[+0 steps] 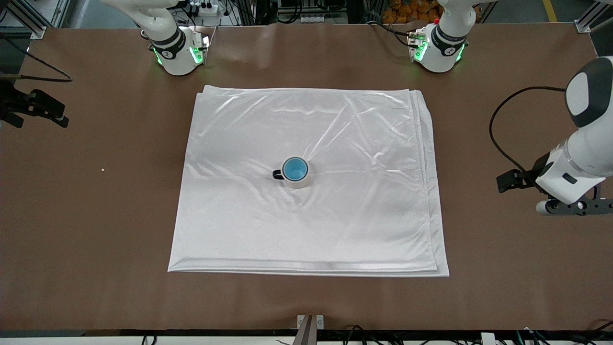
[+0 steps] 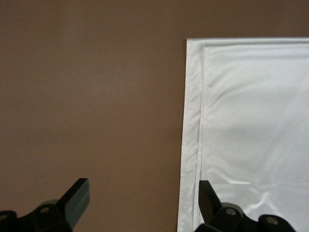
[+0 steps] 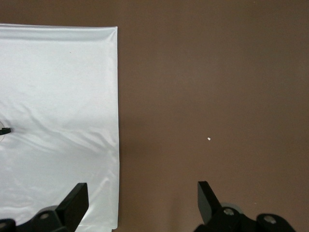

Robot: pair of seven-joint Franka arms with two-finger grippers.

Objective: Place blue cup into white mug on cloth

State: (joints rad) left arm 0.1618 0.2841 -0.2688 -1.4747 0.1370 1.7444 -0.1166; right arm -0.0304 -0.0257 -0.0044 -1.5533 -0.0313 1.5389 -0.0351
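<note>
The blue cup (image 1: 294, 168) stands upright inside the white mug (image 1: 300, 182), its bright blue inside showing. The mug sits mid-cloth, its black handle (image 1: 277, 174) pointing toward the right arm's end. The white satin cloth (image 1: 335, 225) lies flat on the brown table. My left gripper (image 2: 143, 198) hangs open and empty over the cloth's edge (image 2: 193, 121) at the left arm's end of the table; its hand (image 1: 574, 207) shows there in the front view. My right gripper (image 3: 142, 200) hangs open and empty over the cloth's edge (image 3: 113, 96) at the right arm's end.
Both arms reach in from the table's ends. A black cable (image 1: 495, 129) loops beside the left arm. A small white speck (image 1: 102, 169) lies on bare table toward the right arm's end. Brown table (image 1: 503, 287) surrounds the cloth.
</note>
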